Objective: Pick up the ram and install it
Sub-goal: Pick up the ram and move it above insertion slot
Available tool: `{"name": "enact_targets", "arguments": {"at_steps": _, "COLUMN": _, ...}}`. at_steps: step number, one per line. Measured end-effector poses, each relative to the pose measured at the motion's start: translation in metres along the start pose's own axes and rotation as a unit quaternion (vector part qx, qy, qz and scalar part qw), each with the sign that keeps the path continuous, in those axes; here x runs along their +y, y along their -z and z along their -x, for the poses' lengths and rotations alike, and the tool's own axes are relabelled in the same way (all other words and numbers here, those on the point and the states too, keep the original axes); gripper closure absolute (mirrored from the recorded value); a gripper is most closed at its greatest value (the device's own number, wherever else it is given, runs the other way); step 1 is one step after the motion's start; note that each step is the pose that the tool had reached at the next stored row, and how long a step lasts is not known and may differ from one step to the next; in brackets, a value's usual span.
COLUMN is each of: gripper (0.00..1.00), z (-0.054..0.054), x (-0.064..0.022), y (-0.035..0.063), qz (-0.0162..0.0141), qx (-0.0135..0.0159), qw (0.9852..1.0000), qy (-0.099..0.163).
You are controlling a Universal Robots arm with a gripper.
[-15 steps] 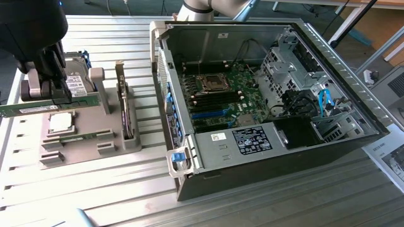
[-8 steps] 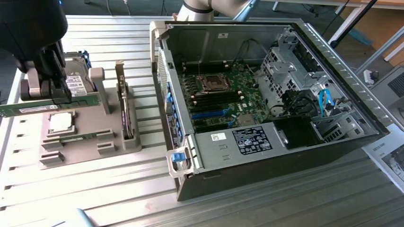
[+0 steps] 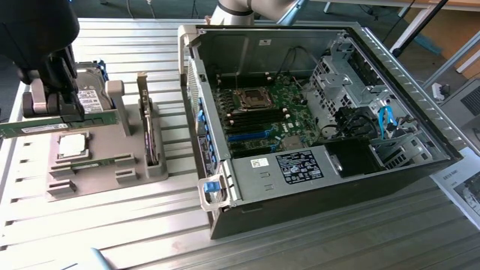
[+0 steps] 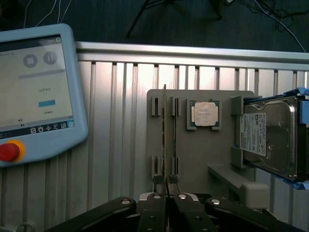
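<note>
Ram stick, thin green circuit board [image 3: 30,130], hangs nearly level, lengthwise across the exterior view, pinched by black gripper [image 3: 64,115] above ribbed aluminium table [image 3: 112,225].

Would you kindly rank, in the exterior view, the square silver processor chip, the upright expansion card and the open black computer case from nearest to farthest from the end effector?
1. Square silver processor chip, just beneath the end effector.
2. Upright expansion card, further toward the exterior view's right.
3. Open black computer case, farthest toward the exterior view's right.
</note>
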State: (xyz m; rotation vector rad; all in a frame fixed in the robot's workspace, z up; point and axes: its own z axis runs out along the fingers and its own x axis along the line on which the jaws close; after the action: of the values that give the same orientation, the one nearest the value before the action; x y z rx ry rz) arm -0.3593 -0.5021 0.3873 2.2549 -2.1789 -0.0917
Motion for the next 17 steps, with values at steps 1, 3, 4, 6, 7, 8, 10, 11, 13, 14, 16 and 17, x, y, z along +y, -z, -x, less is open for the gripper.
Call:
{"name": "enact_targets", "arguments": {"at_steps": 1, "gripper": 0.88, "z": 0.0, "x": -0.0005, "y": 0.0003, "qz": 0.0003, "qx": 0.0001, "qw": 1.0, "qy": 0.0}}
{"name": "enact_targets", "arguments": {"at_steps": 3, "gripper": 0.88, "z": 0.0, "x": -0.003, "y": 0.0003, "qz": 0.001, "qx": 0.0, "qw": 1.0, "qy": 0.0}}
{"name": "enact_targets", "arguments": {"at_steps": 4, "gripper": 0.88, "z": 0.0, "x": -0.0052, "y": 0.0003, "qz": 0.0019, "qx": -0.0001, "qw": 1.0, "qy": 0.0}}
{"name": "enact_targets", "arguments": {"at_steps": 6, "gripper": 0.88, "z": 0.0, "x": -0.01, "y": 0.0005, "qz": 0.004, "qx": -0.0001, "qw": 1.0, "qy": 0.0}}
{"name": "enact_targets", "arguments": {"at_steps": 7, "gripper": 0.88, "z": -0.001, "x": -0.0119, "y": 0.0006, "qz": 0.0047, "qx": -0.0001, "qw": 1.0, "qy": 0.0}}
{"name": "enact_targets", "arguments": {"at_steps": 8, "gripper": 0.88, "z": -0.001, "x": -0.014, "y": 0.0006, "qz": 0.0055, "qx": -0.0002, "qw": 1.0, "qy": 0.0}}
{"name": "enact_targets", "arguments": {"at_steps": 10, "gripper": 0.88, "z": -0.001, "x": -0.0186, "y": 0.0009, "qz": 0.0073, "qx": -0.0003, "qw": 1.0, "qy": 0.0}}
{"name": "enact_targets", "arguments": {"at_steps": 11, "gripper": 0.88, "z": -0.001, "x": -0.0204, "y": 0.0009, "qz": 0.008, "qx": -0.0003, "qw": 1.0, "qy": 0.0}}
{"name": "enact_targets", "arguments": {"at_steps": 13, "gripper": 0.88, "z": -0.001, "x": -0.0241, "y": 0.0011, "qz": 0.0094, "qx": -0.0003, "qw": 1.0, "qy": 0.0}}
{"name": "enact_targets", "arguments": {"at_steps": 14, "gripper": 0.88, "z": -0.001, "x": -0.0263, "y": 0.0013, "qz": 0.0102, "qx": -0.0003, "qw": 0.9999, "qy": 0.0}}
{"name": "enact_targets", "arguments": {"at_steps": 16, "gripper": 0.88, "z": -0.001, "x": -0.0305, "y": 0.0014, "qz": 0.0115, "qx": -0.0004, "qw": 0.9999, "qy": 0.0}}
{"name": "enact_targets", "arguments": {"at_steps": 17, "gripper": 0.88, "z": -0.001, "x": -0.0305, "y": 0.0014, "qz": 0.0115, "qx": -0.0004, "qw": 0.9999, "qy": 0.0}}
